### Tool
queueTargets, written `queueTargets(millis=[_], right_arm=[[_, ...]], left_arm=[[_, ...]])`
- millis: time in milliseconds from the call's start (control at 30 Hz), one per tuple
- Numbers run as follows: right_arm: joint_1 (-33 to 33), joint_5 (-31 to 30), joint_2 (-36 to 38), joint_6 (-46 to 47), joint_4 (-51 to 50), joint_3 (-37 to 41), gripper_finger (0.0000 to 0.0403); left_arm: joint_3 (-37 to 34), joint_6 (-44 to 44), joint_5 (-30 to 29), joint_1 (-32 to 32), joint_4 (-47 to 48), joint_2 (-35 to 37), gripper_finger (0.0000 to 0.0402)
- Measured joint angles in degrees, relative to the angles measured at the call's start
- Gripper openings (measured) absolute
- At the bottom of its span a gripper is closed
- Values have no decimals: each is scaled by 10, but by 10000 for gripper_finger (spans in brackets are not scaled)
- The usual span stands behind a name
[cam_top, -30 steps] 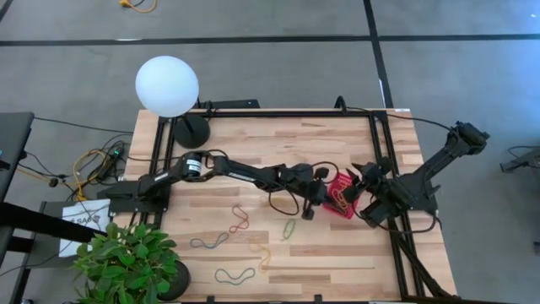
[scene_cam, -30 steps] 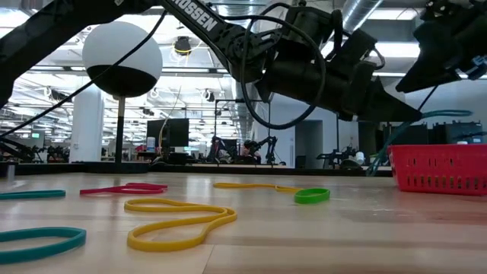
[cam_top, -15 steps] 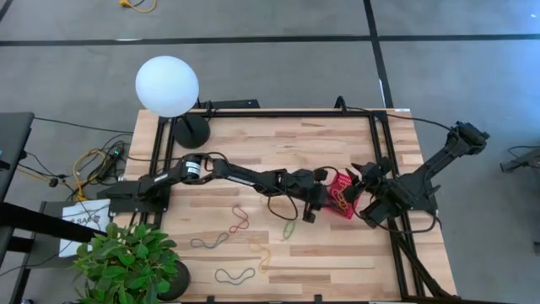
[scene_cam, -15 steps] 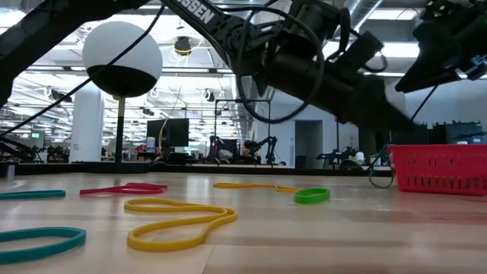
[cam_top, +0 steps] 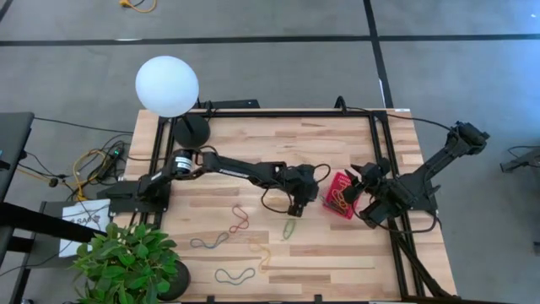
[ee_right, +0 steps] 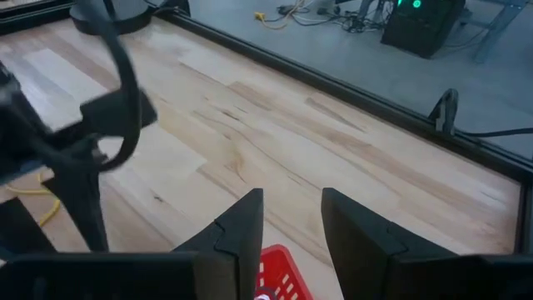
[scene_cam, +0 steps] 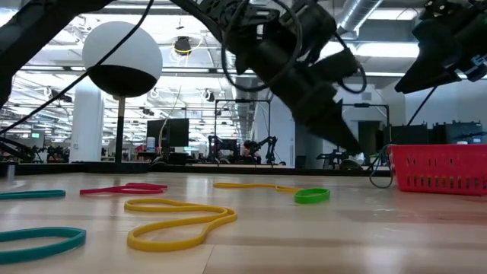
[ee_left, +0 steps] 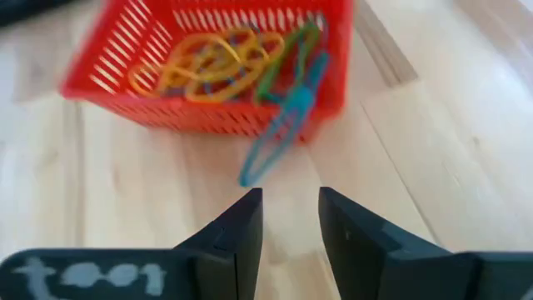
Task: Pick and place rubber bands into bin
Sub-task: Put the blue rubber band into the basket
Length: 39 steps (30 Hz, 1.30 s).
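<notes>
Item: teal rubber band [ee_left: 279, 133] draped over the bin [ee_left: 108, 58] wall, half outside.
Risk: band slipping onto the bench; left gripper [ee_left: 290, 218] fingers parted, empty, at its 6 o'clock; right gripper [ee_right: 291, 221] parted.

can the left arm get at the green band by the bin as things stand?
Probably yes. The left gripper is open, holds nothing, and sits just above the green band, which lies flat on bare wood clear of the bin. The right gripper waits at the bin's far side.

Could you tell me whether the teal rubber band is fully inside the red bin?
No, only partly in: the teal rubber band hangs over the bin's left wall, its lower loop outside, while yellow and green bands lie inside.
</notes>
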<state>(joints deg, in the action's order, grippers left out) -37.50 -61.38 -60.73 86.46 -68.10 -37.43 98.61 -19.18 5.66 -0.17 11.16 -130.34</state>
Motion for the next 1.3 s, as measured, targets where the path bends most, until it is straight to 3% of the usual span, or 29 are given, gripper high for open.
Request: queueTargets(millis=[267, 467, 833, 1000, 1300], right_arm=[[0, 0, 0, 0, 0, 0, 118], [0, 0, 0, 0, 3, 0, 118], [0, 0, 0, 0, 5, 0, 118], [0, 0, 0, 0, 11, 0, 118], [0, 1, 0, -14, 24, 0, 118]], left_arm=[[-48, 26, -6, -13, -134, 2, 110], [-51, 38, -45, -11, -145, 0, 110], [-52, 43, -30, -14, -148, -1, 110], [-47, 54, -30, -14, -188, -35, 110], [-47, 55, -78, -13, -195, -52, 110]])
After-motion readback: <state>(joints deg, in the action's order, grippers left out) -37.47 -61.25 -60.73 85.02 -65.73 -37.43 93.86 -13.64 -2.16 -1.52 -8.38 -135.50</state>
